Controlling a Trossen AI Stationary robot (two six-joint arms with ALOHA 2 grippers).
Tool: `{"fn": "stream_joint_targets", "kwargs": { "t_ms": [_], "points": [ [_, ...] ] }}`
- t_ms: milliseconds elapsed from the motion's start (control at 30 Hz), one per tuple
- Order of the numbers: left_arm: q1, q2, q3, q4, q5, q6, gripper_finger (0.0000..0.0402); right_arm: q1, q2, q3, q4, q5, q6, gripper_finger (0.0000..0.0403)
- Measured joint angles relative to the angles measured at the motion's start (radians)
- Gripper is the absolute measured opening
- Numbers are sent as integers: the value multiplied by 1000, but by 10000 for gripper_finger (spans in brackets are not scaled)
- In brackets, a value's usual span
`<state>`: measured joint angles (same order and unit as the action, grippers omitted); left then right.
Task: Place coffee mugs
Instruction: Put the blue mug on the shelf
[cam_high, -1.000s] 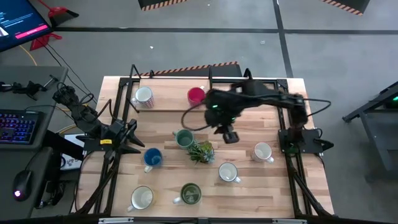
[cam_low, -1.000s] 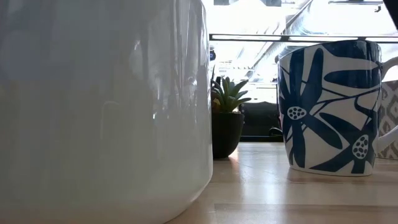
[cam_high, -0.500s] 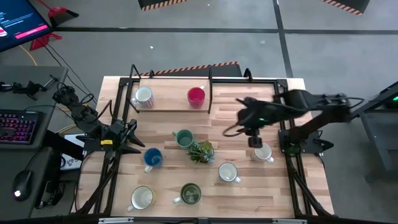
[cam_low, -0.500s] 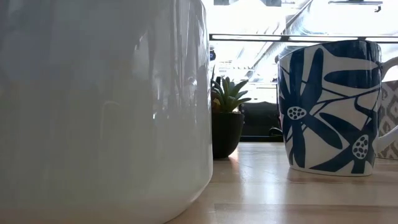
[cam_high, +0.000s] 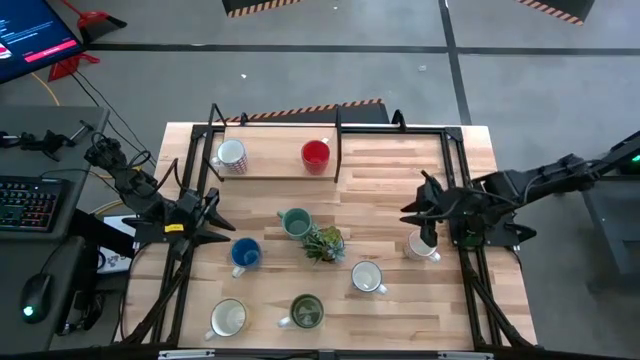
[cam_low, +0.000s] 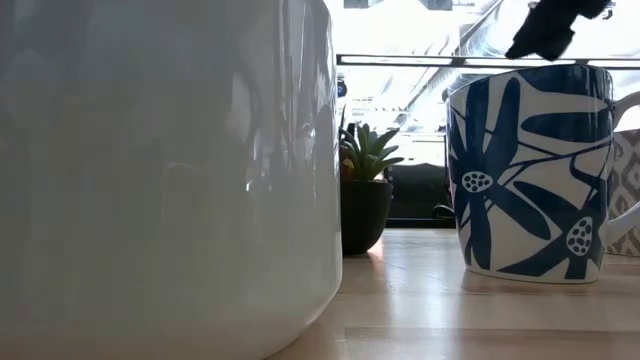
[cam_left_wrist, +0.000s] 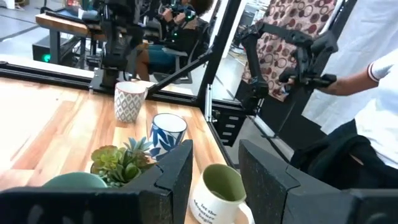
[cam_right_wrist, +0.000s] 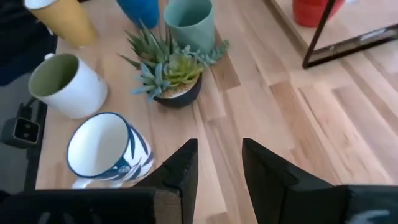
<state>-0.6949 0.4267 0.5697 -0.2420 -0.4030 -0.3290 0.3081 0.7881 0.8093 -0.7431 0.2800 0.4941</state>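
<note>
Several coffee mugs stand on the wooden table. A red mug (cam_high: 316, 154) and a patterned white mug (cam_high: 230, 155) are on the raised board at the far left. On the table top are a teal mug (cam_high: 295, 222), a blue mug (cam_high: 244, 253), a cream mug (cam_high: 228, 318), an olive mug (cam_high: 305, 312), a blue-flowered white mug (cam_high: 367, 278) and another patterned white mug (cam_high: 422, 245). My right gripper (cam_right_wrist: 217, 168) hangs open near the right edge, beside that last mug, holding nothing. My left gripper (cam_left_wrist: 214, 177) waits open at the left edge.
A small spiky plant in a dark pot (cam_high: 322, 243) stands mid-table among the mugs. Black frame rails (cam_high: 338, 150) border the raised board and both side edges. Bare wood lies at the far right (cam_high: 400, 160). A person's arm (cam_left_wrist: 373, 74) shows beyond the table.
My right arm has drawn back from the middle of the table, near the red mug, toward the right edge, sinking and tipping its gripper downward. Its dark tip has come into the top of the low view. No mug has moved.
</note>
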Motion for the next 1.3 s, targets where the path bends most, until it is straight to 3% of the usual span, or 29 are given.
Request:
{"fn": "stream_joint_targets", "kwargs": {
  "t_ms": [167, 467, 567, 667, 767, 833, 1067, 1200, 1300],
  "points": [
    [0, 0, 0, -1, -4, 0, 119, 34, -91, -194, 244, 94, -28, 103],
    [0, 0, 0, 0, -94, -10, 120, 39, -191, -469, 654, 145, -115, 103],
    [1, 10, 0, 0, -212, -31, 120, 29, -212, -521, 745, 182, -161, 103],
    [13, 35, 0, 0, -399, -108, 119, 6, -233, -550, 793, 199, -182, 103],
    [49, 87, 0, 10, -584, -226, 120, -19, -255, -564, 799, 224, -188, 103],
    [81, 132, 0, 41, -648, -261, 120, -38, -267, -566, 791, 236, -189, 103],
    [175, 278, 9, 387, -593, 124, 120, -104, -302, -566, 783, 232, -239, 103],
    [193, 308, 48, 357, -462, 217, 120, -133, -308, -566, 751, 216, -234, 103],
    [193, 313, 100, 201, -378, 170, 120, -148, -308, -566, 734, 204, -201, 103]
  ]
}}
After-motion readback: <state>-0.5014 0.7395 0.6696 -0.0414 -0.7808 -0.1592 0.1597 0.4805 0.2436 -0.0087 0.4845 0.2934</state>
